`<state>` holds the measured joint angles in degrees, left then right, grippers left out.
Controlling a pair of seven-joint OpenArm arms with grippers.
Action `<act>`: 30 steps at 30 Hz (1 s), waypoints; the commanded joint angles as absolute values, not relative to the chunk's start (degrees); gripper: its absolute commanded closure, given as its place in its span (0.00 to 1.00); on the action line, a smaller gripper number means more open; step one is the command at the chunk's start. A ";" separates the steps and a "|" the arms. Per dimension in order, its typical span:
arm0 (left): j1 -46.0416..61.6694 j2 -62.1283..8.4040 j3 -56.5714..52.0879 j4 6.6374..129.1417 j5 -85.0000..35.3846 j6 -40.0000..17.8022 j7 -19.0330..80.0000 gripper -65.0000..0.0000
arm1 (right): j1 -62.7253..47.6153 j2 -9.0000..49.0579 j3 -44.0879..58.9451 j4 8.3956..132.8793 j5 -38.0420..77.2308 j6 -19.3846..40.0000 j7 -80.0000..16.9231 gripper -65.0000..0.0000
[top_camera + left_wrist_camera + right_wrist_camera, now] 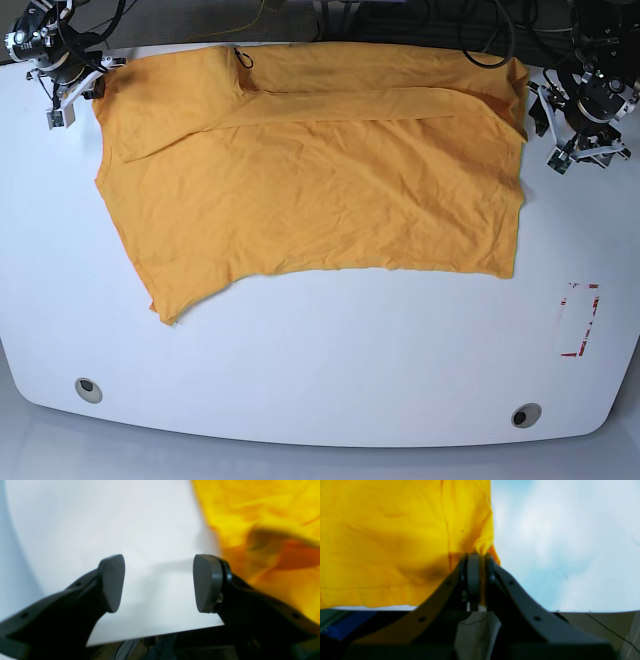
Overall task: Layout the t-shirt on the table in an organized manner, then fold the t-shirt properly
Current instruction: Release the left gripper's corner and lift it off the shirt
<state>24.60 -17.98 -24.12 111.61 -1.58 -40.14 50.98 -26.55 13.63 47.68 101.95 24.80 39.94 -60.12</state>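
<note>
While the shirt lay spread across the 12 o'clock half of the table, its top edge was folded over. Right end effector was pinched on the shirt's corner at about 10 o'clock. Left end effector sat wide apart over bare table at 2 o'clock, just beside the fabric, holding nothing.

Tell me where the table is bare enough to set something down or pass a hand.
The widest bare stretch of the table runs between the t-shirt hem and the near edge, bordered by the two grommets and the red tape outline. Narrower strips flank the shirt. The far edge is crowded: the right gripper pinches a shirt corner, and the open left gripper hovers beside the other.
</note>
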 commanded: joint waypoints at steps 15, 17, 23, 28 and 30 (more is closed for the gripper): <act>23.08 -15.52 -29.32 112.48 -1.45 -40.00 35.82 0.96 | -25.80 13.41 48.22 102.99 25.10 40.00 -59.21 1.00; 23.08 -14.73 -30.20 112.48 -1.45 -40.00 30.64 0.97 | -25.19 13.23 48.22 102.99 25.10 40.00 -59.21 1.00; 23.34 -8.31 -34.07 111.60 -1.36 -40.00 12.79 0.97 | -24.84 13.14 48.13 102.99 25.10 40.00 -59.21 1.00; 27.21 -4.70 -35.56 111.60 -1.36 -40.00 5.23 0.97 | -24.13 13.14 48.13 102.99 25.10 40.00 -59.21 1.00; 29.14 -3.56 -35.65 111.69 -1.36 -40.00 3.47 0.97 | -23.87 13.14 48.13 102.99 25.10 40.00 -59.21 1.00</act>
<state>27.33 -3.95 -35.11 110.78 -0.54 -40.21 6.68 -24.05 12.08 47.68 101.95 24.58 39.94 -60.25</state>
